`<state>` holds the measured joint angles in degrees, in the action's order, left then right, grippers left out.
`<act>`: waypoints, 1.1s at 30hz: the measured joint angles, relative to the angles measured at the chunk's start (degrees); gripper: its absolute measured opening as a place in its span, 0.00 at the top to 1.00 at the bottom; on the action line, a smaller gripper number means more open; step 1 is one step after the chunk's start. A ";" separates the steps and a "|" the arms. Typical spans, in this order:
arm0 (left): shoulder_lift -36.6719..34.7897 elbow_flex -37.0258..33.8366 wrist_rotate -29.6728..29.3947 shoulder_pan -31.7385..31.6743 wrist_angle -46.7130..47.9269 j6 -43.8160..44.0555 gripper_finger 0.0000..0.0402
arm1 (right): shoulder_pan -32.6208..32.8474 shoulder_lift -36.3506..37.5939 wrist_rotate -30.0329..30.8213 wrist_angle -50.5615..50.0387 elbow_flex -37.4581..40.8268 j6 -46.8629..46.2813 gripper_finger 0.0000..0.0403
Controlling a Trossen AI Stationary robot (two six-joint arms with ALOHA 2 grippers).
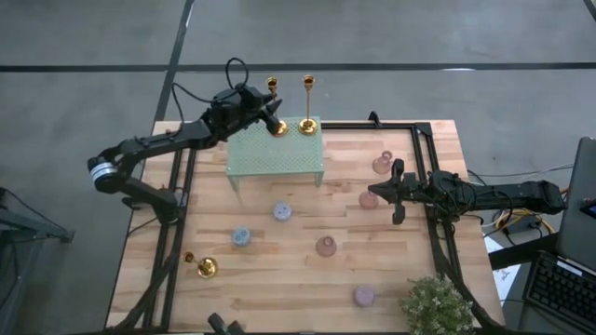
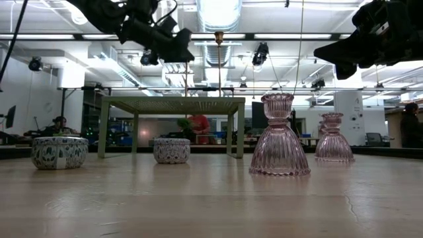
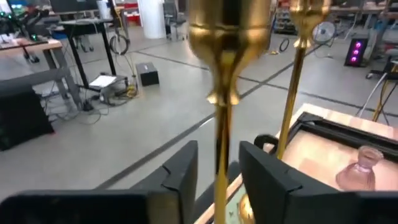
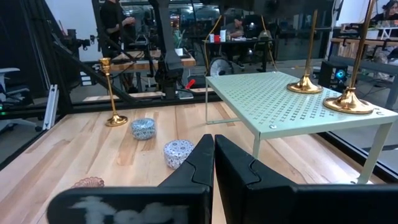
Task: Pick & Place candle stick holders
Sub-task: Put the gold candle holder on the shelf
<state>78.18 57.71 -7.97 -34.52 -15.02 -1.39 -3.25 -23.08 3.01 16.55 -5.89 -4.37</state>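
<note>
Two gold candlesticks stand with their round bases on the pale green rack [image 1: 277, 154]: one near the middle of its far edge, one toward its far right corner. My left gripper [image 1: 269, 110] is open, its fingers standing on either side of the left rack candlestick's stem [image 3: 221, 143] without touching it. A third gold candlestick [image 1: 205, 268] stands on the table at the near left. Pink glass holders [image 1: 382, 165] [image 1: 369, 199] [image 1: 325, 246] and round blue holders [image 1: 282, 212] [image 1: 241, 236] stand on the table. My right gripper [image 1: 399, 192] is shut and empty, raised above the table by the pink holders.
A bushy potted plant [image 1: 436, 302] stands at the near right corner, and a purplish holder [image 1: 364, 296] is beside it. A black frame [image 1: 424, 140] runs along the table's far and right sides. The middle of the table near the rack has free wood.
</note>
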 joint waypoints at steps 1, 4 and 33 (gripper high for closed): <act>-0.22 0.00 0.00 -0.02 1.15 -0.02 0.66 | -0.02 0.00 0.02 -0.01 0.00 0.03 0.98; -1.14 0.00 0.46 0.00 5.32 -0.64 0.58 | 0.00 -0.01 0.02 0.01 0.00 -0.01 0.98; -44.41 0.07 41.92 0.35 76.02 -13.54 0.38 | -0.02 0.01 0.02 -0.01 0.01 0.00 0.98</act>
<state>33.76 57.79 33.95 -34.17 60.99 -14.93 -3.27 -23.07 3.03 16.53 -5.88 -4.37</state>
